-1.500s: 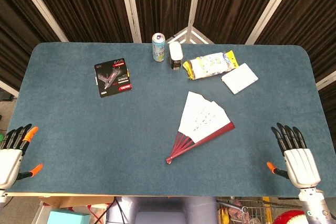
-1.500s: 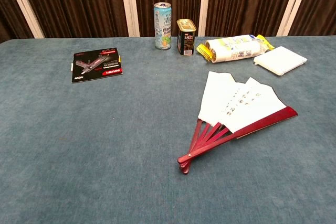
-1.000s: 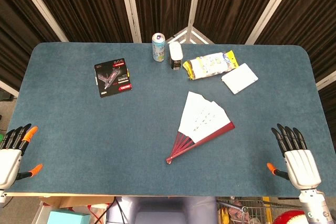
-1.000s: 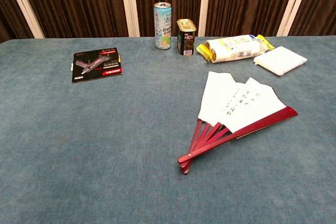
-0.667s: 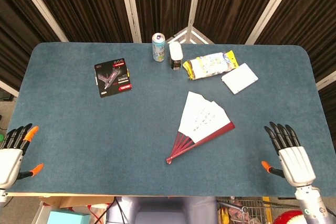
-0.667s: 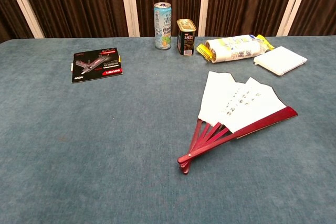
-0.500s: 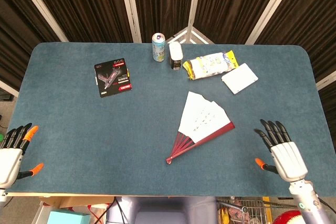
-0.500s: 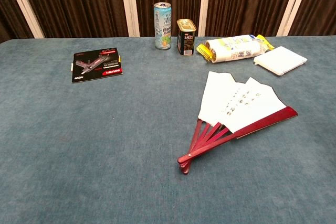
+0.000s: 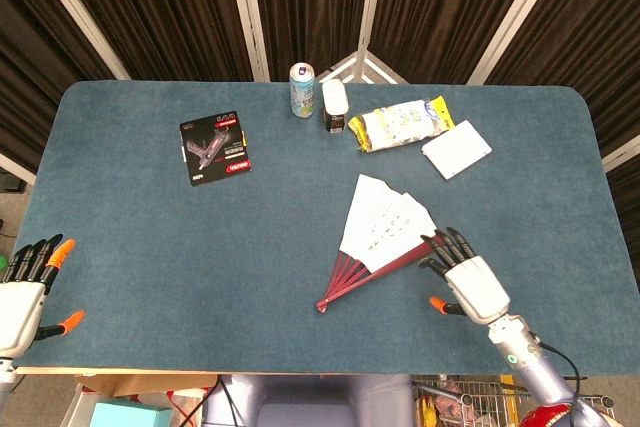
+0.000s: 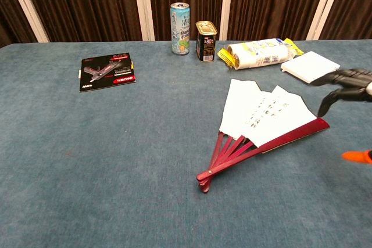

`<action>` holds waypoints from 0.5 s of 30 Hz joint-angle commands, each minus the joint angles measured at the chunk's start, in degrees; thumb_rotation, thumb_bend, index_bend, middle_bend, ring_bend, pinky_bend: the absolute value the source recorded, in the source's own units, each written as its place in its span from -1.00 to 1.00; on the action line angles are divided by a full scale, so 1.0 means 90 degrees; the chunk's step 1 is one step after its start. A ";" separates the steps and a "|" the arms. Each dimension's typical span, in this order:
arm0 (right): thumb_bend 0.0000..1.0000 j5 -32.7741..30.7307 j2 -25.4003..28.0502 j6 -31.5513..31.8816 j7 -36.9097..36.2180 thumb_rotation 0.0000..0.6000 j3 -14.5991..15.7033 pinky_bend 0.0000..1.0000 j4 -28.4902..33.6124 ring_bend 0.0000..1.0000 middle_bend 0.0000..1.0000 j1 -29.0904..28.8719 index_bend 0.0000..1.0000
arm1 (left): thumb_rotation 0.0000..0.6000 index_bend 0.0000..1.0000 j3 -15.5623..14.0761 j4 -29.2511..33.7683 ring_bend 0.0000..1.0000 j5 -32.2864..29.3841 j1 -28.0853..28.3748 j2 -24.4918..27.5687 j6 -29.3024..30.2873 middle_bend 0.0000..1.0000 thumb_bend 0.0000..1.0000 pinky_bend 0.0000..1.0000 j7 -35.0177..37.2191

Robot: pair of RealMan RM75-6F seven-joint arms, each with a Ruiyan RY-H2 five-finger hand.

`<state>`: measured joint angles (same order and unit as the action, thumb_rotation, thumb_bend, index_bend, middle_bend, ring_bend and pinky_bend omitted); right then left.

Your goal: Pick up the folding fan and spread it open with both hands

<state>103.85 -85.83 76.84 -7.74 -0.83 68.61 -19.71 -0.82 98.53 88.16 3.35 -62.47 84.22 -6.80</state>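
One folding fan [image 9: 385, 232] flat, right hand [image 9: 472, 285] fingers [image 9: 449, 243] beside its red guard

The head view looks steeply down from high above the whole table [image 9: 120, 207]; the chest view looks low and forward, nearer, sharing the middle and far part.

The right robot hand [image 9: 470, 284], fingers spread, hovers beside the half-open folding fan [image 9: 381, 237].
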 commanded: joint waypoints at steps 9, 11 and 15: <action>-0.64 -0.0108 -0.1203 -0.0266 -0.0137 1.00 0.0013 -1.00 -0.1083 -0.96 -0.73 -0.0343 -0.21 | 1.00 -1.00 -0.0014 0.0000 -1.00 -0.0003 0.0038 -0.0008 -0.0081 -1.00 -1.00 -1.00 -0.0016; -0.65 -0.0178 -0.1389 -0.0310 -0.0167 1.00 -0.0012 -1.00 -0.1254 -0.96 -0.73 -0.0382 -0.19 | 1.00 -1.00 -0.0018 0.0005 -1.00 -0.0002 0.0045 -0.0009 -0.0095 -1.00 -1.00 -1.00 -0.0024; -0.65 -0.0297 -0.1705 -0.0361 -0.0235 1.00 -0.0042 -1.00 -0.1557 -0.96 -0.73 -0.0439 -0.16 | 1.00 -1.00 -0.0014 0.0010 -1.00 -0.0025 0.0054 -0.0008 -0.0117 -1.00 -1.00 -1.00 -0.0026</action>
<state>101.68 -100.40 73.85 -9.53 -1.03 55.38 -23.35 -0.94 98.61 87.94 3.84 -62.54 83.17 -7.03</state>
